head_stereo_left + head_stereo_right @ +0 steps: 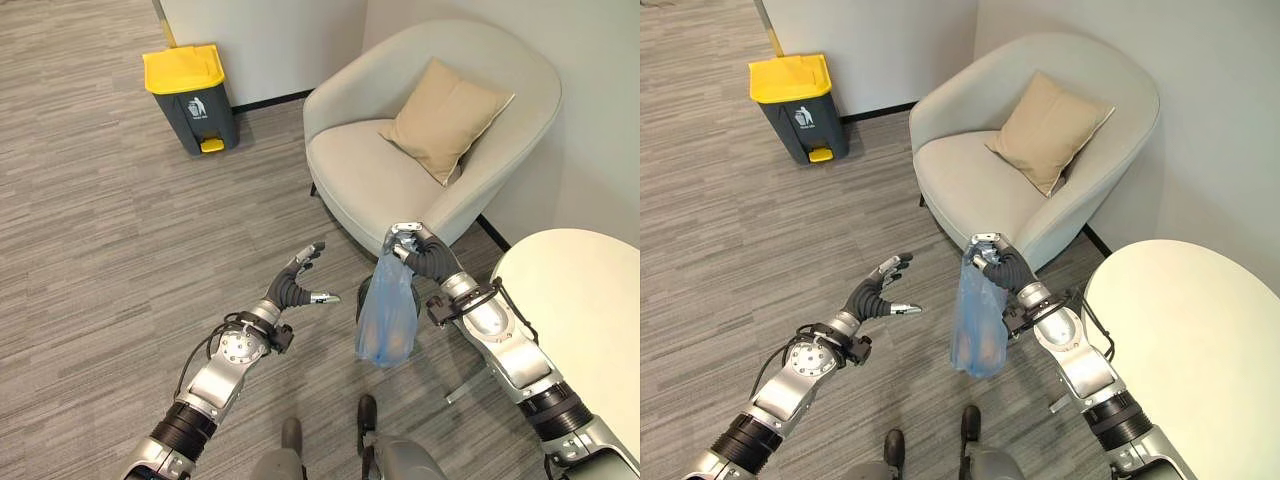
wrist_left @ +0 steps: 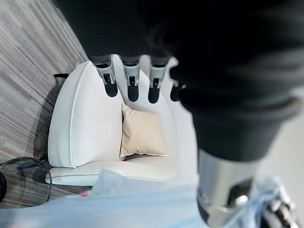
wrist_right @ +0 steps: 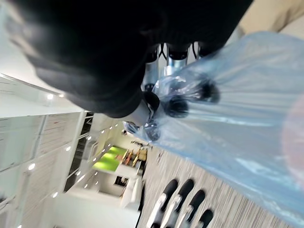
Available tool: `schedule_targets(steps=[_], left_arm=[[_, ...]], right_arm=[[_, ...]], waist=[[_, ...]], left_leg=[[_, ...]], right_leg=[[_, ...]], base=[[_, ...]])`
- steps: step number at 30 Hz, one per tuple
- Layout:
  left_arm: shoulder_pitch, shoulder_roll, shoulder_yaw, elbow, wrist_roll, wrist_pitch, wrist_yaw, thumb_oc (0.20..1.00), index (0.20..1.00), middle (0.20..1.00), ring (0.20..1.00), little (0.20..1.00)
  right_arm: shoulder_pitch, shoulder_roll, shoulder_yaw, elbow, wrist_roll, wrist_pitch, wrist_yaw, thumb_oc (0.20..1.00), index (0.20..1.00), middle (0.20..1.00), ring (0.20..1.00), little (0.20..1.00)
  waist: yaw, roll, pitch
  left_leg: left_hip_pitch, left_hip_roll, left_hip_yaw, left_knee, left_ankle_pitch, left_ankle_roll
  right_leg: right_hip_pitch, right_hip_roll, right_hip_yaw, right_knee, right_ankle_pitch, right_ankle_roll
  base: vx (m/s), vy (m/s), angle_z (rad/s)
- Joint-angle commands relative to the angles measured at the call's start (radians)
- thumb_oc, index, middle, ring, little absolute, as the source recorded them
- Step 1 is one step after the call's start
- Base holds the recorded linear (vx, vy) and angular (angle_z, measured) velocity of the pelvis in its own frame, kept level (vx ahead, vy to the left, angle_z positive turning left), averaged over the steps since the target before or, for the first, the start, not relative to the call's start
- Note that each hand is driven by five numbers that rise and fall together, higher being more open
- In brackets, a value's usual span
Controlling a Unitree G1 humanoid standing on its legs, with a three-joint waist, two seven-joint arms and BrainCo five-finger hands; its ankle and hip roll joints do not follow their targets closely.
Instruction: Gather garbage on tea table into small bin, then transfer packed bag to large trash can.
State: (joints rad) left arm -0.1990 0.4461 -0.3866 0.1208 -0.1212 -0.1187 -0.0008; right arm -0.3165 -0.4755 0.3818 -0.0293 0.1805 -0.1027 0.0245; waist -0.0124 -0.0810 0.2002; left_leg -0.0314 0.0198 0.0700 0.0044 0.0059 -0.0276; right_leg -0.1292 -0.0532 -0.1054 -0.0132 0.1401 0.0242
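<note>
Left eye view: right hand (image 1: 415, 248) raised in front of the armchair (image 1: 430, 140), fingers curled tight around the gathered neck of a pale blue bag (image 1: 386, 315). Bag hangs free below the fist, clear of the floor, something orange-brown showing low inside. Left hand (image 1: 297, 281) held out beside the bag, apart from it, fingers loosely spread, holding nothing. Tan cushion (image 1: 445, 117) leans against the armchair's back. Large trash can (image 1: 192, 97), grey body with yellow lid, stands well apart by the far wall, lid down. Rim of a pale round table (image 1: 585, 320) at the robot's right.

Right eye view: same layout; bag between the two hands, trash can (image 1: 797, 105) far off to the left.

Left wrist view: straight dark-tipped fingers (image 2: 131, 85) extend toward the armchair and cushion (image 2: 141, 133), nothing in them; blue plastic shows at the near edge.

Right wrist view: fingertips (image 3: 176, 105) pressed into bunched blue film, clamped on the bag's neck; bag fans out past them.
</note>
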Motion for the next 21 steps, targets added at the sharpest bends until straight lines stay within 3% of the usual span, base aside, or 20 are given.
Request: schedule_targets(steps=[1,5,15,21], left_arm=[[0.018,0.022,-0.004,-0.029,0.051,-0.048,-0.002,1.0,1.0,1.0,1.0,1.0],[-0.028,-0.022,-0.058,0.002,0.048,-0.041,0.013,1.0,1.0,1.0,1.0,1.0],[-0.069,-0.084,-0.107,0.071,0.028,-0.02,0.05,1.0,1.0,1.0,1.0,1.0],[-0.084,-0.104,-0.115,0.102,0.116,-0.007,0.118,1.0,1.0,1.0,1.0,1.0]], right_arm=[[-0.046,0.029,-0.014,-0.077,0.074,-0.063,0.01,0.2,0.2,0.2,0.2,0.2],[-0.116,0.078,0.044,-0.094,0.102,-0.06,0.017,0.2,0.2,0.2,0.2,0.2],[-0.218,0.18,0.132,-0.073,0.138,-0.055,-0.001,0.2,0.2,0.2,0.2,0.2],[-0.26,0.238,0.175,-0.088,0.184,-0.069,-0.01,0.2,0.2,0.2,0.2,0.2]], waist=[[0.015,-0.028,-0.087],[0.01,-0.029,-0.127],[0.019,-0.022,-0.15],[0.038,-0.034,-0.151]], left_leg=[[-0.06,0.002,-0.028,0.038,-0.053,-0.022],[0.011,-0.004,-0.01,-0.023,-0.05,-0.014],[0.055,-0.005,-0.003,-0.058,-0.042,-0.007],[0.066,-0.003,-0.005,-0.065,-0.04,-0.007]], right_leg=[[0.091,0.001,-0.02,0.016,-0.191,0.062],[0.12,0.002,0.0,0.007,-0.186,0.073],[0.145,-0.001,0.009,-0.004,-0.182,0.074],[0.157,-0.003,0.004,-0.013,-0.179,0.074]], base=[[0.04,0.051,0.04],[0.05,0.065,-0.19],[0.01,0.017,-0.03],[0.0,0.0,0.0]])
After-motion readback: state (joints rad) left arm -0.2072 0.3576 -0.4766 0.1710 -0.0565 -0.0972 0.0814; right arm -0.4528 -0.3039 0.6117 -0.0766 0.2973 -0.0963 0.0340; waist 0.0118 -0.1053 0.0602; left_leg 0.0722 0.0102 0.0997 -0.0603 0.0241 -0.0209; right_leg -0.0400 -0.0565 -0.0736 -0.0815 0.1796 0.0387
